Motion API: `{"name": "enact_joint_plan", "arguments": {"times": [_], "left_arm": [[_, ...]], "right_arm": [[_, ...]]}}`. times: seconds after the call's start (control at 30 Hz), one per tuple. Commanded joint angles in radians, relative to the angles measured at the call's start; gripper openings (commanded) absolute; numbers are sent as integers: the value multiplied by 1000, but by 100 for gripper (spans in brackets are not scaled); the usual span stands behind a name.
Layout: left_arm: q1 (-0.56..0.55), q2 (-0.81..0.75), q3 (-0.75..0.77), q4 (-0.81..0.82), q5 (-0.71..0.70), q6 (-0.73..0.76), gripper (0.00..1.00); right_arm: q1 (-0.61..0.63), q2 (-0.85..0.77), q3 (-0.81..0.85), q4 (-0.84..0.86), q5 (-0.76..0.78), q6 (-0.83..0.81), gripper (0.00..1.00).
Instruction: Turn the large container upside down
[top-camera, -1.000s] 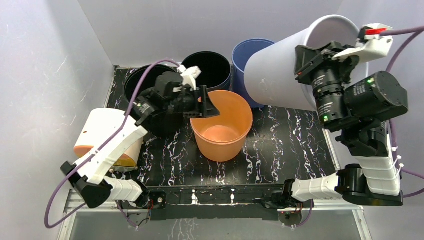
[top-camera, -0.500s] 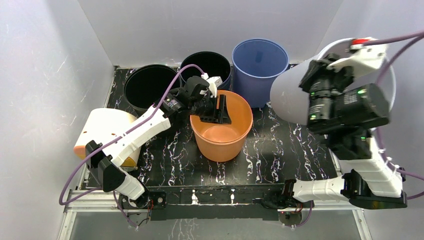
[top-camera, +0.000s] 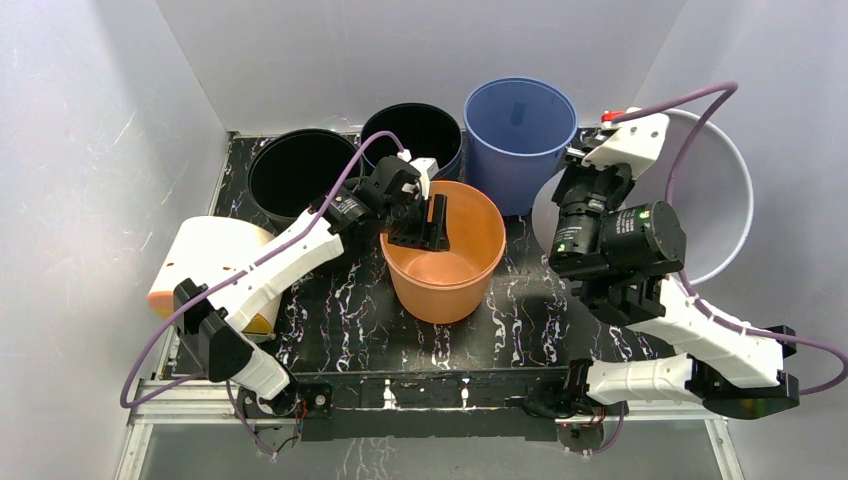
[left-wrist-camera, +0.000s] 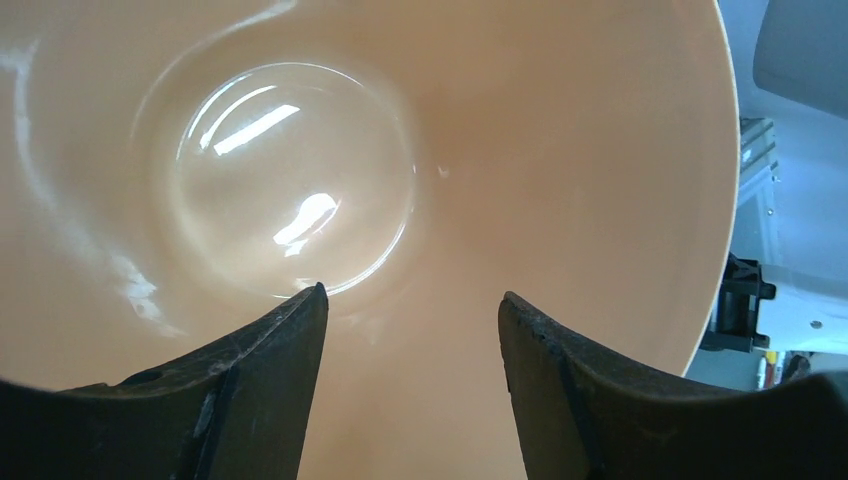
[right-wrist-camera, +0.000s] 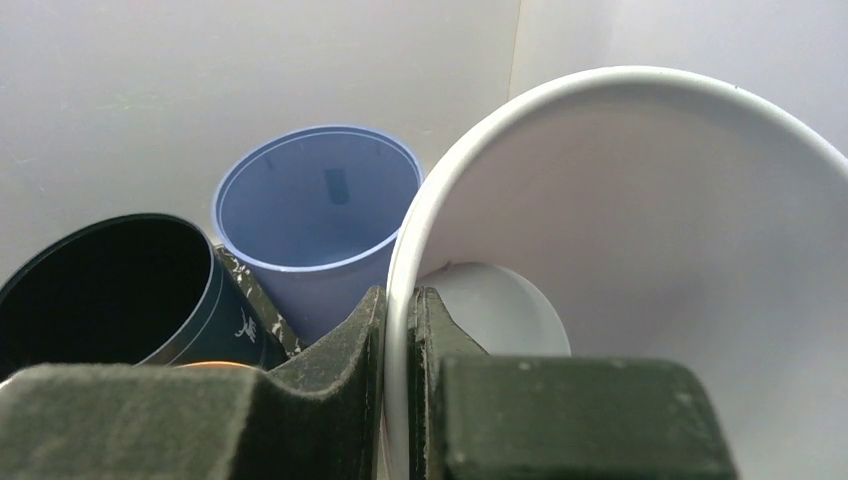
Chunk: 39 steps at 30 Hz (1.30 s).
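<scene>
Since the big white bucket (top-camera: 715, 205) is on its side out at 3 o'clock, hanging past the right edge of the table (top-camera: 540, 300), it's not fully flipped imo. The right gripper (right-wrist-camera: 398, 345) is clamped tight on its rim, pinching the wall on the bucket's 9 o'clock side. So the bucket lies out to the right of that wrist, long axis roughly level, maybe tipped a bit. That's the arm for the roll, and I'd guess it needs a further turn about the pinch.

The left gripper (top-camera: 425, 222) is well away, jaws fairly wide and holding nothing, dipped into the orange bucket (top-camera: 445, 265) mid-table. The blue bucket (top-camera: 520, 120) at 12 o'clock is close to the white one, so it could get bumped.
</scene>
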Motion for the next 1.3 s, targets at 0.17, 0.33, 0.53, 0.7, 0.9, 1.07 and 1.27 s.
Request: {"name": "enact_joint_plan", "arguments": {"times": [0.17,0.33,0.53,0.7,0.9,1.07,1.27], "left_arm": [[1,64,75,-45,-64,58,62],[-1,56,63,-92,-110,68,62],[-1,18,54,-190,-158,85,63],[3,-45,45,-282,-220,91,64],[10,-96,123,-415,-261,114,66],[10,-127,293,-483,-164,148,72],[10,-167,392,-335,-31,136,78]], "right_arm": [[11,17,-84,194,42,-100,0],[11,47,-114,202,41,-106,0],[11,60,-126,212,33,-112,0],[11,70,-155,229,40,-115,0],[11,102,-177,254,30,-117,0],[11,148,-183,260,15,-113,0],[7,196,-195,239,-5,-78,0]]}}
